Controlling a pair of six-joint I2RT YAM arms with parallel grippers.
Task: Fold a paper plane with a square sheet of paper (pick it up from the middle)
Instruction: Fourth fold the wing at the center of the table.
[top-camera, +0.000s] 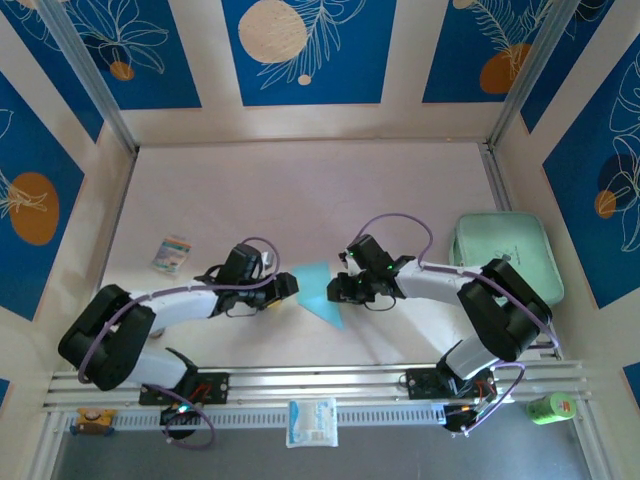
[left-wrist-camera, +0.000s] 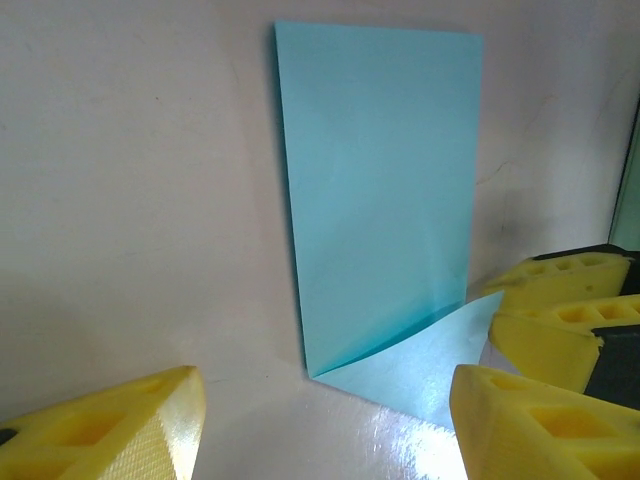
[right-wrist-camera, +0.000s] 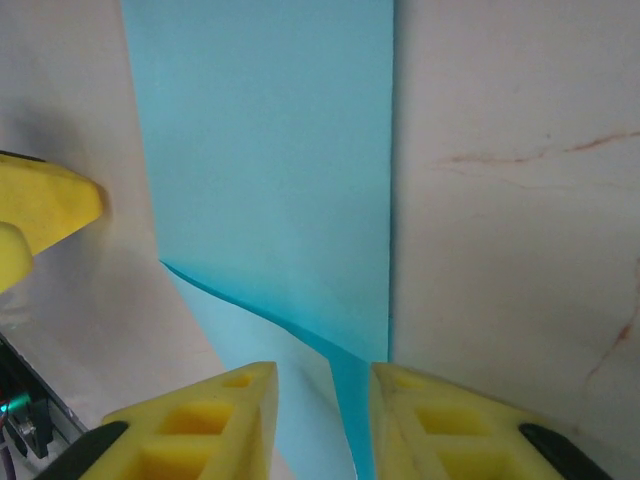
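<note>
**A:** Start big. How do the arms sit on the counter (top-camera: 300, 190)?

**B:** Both are bent at the elbow and reach inward, low over the surface. The left arm (top-camera: 150, 310) runs from its base at the near edge out to the left, then across towards the middle. The right arm (top-camera: 470, 295) mirrors it, folding back at the elbow beside the mint-green tray (top-camera: 505, 255). The two wrists face each other.

**A:** And the paper?

**B:** The light blue sheet of paper (top-camera: 318, 290) lies on the counter between the two wrists, near the middle, well apart from the tray. It is partly folded. From the left wrist it reads as a tall panel with a slanted crease at its near end, where a paler flap pokes out below.

**A:** What is the left gripper (top-camera: 287, 288) doing?

**B:** It sits just beside the sheet's left side, and its jaws stand wide apart. In the left wrist view one yellow finger (left-wrist-camera: 110, 430) is far to the left and the other (left-wrist-camera: 540, 425) far to the right. The sheet's near corner lies ahead of the gap, and nothing is held.

**A:** The right gripper (top-camera: 338, 290)?

**B:** It is at the sheet's right side. Its jaws are drawn in to a narrow gap, and the yellow fingers (right-wrist-camera: 190, 430) straddle the folded edge of the sheet. A gap shows between them, so the thin paper is not clamped.

**A:** Anything smaller?

**B:** A small packet (top-camera: 171, 254) lies off to the left, apart from everything.
</note>
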